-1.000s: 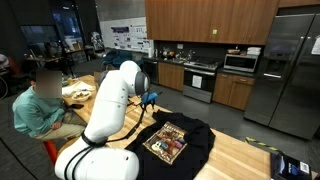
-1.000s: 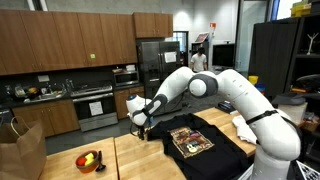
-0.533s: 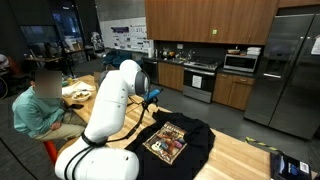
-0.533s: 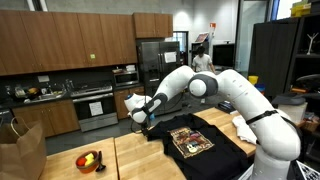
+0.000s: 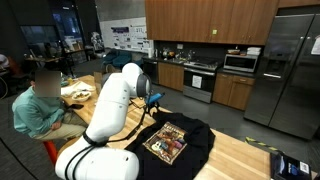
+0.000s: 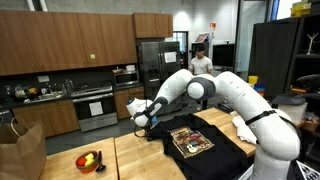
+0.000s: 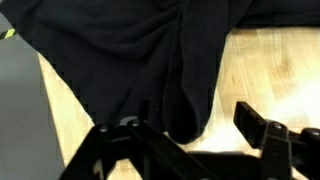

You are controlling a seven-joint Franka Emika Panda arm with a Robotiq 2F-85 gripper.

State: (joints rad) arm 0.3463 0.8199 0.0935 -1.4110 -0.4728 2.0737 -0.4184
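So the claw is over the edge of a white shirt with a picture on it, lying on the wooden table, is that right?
No. The shirt is black, not white; both exterior views show it. The rest holds: it has a picture on it, lies on the wooden table, and the claw is over its edge.

Both distant exterior views share the black shirt [image 5: 178, 142] [image 6: 195, 140]; wrist view looks closely down.

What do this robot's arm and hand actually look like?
The arm is glossy white, built of fat rounded segments with dark seams at the joints. Its hand is black, with a bluish part at the wrist. In the wrist view its fingers are black jointed bars. Loose black cables show along the arm.
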